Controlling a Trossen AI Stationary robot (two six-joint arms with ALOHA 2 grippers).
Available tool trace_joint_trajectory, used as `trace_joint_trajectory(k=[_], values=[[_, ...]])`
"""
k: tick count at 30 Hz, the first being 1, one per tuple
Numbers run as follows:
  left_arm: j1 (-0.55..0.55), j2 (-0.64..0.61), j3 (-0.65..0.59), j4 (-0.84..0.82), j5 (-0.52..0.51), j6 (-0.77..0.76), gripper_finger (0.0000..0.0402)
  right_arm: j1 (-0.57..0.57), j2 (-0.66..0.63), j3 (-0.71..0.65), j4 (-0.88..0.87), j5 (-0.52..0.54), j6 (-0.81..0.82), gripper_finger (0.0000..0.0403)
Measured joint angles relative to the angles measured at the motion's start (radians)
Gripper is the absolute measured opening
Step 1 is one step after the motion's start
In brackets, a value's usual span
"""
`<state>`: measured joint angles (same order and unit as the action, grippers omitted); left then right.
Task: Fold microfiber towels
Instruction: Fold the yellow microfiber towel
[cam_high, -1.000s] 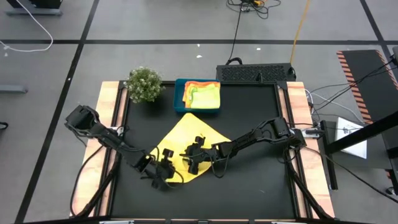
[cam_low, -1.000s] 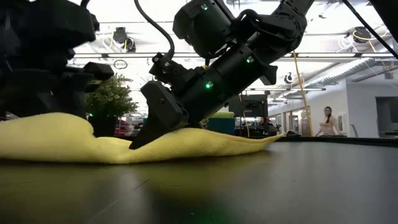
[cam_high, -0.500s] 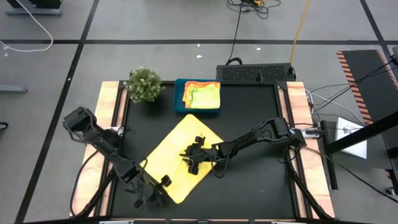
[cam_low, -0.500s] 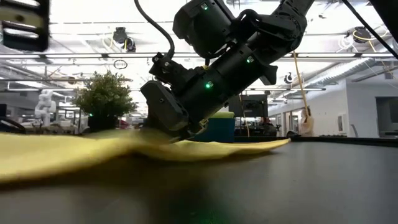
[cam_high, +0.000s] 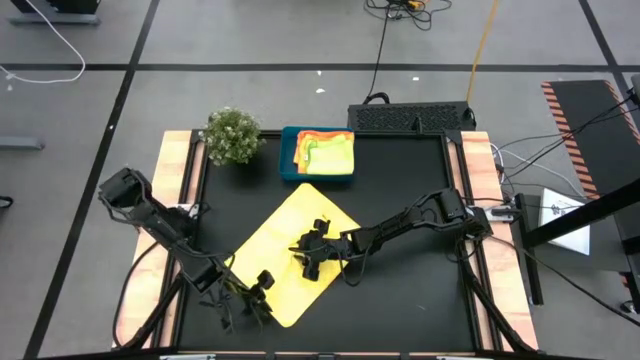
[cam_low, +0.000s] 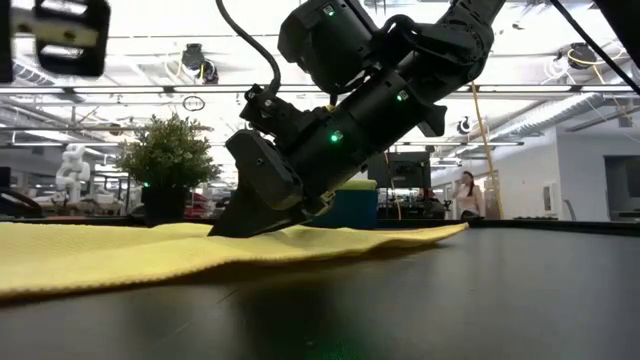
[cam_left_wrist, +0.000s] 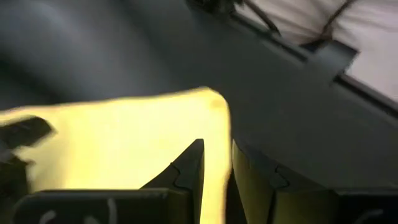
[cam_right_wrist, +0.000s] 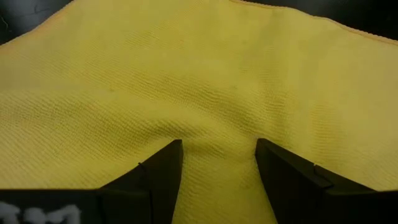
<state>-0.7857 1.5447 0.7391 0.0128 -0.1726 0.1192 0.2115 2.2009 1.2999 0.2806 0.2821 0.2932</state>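
The right gripper (cam_high: 312, 252) is covering the middle of the yellow towel (cam_high: 290, 250) in the high view, so the cloth under it is not showing. In the low view, the towel (cam_low: 120, 255) is running off the picture's left edge, and the left gripper (cam_low: 70, 35) is being cut by the top edge and is looking blurred. In the left wrist view the towel (cam_left_wrist: 124, 143) is blurred and its lower part is going out of the picture. The towels in the tray (cam_high: 300, 172) are overlapping, so their number is not clear.

Yellow towel (cam_right_wrist: 205, 81) soft ribbed cloth; table (cam_high: 400, 290) matt black, wood-edged
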Motion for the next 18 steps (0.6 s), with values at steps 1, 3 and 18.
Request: trace_joint_trajectory(k=[1, 3, 18], values=[[0.008, -0.01, 0.0, 0.003, -0.001, 0.007, 0.0088, 0.0, -0.001, 0.0, 0.0, 0.0, -0.001, 0.0199], [0.022, -0.034, 0.0, -0.015, -0.001, 0.019, 0.0088, 0.0, -0.003, 0.0, -0.001, -0.001, -0.001, 0.0199], [0.129, -0.119, 0.0, -0.243, -0.046, -0.066, 0.0088, 0.013, -0.012, -0.001, 0.003, 0.0, -0.016, 0.0199]])
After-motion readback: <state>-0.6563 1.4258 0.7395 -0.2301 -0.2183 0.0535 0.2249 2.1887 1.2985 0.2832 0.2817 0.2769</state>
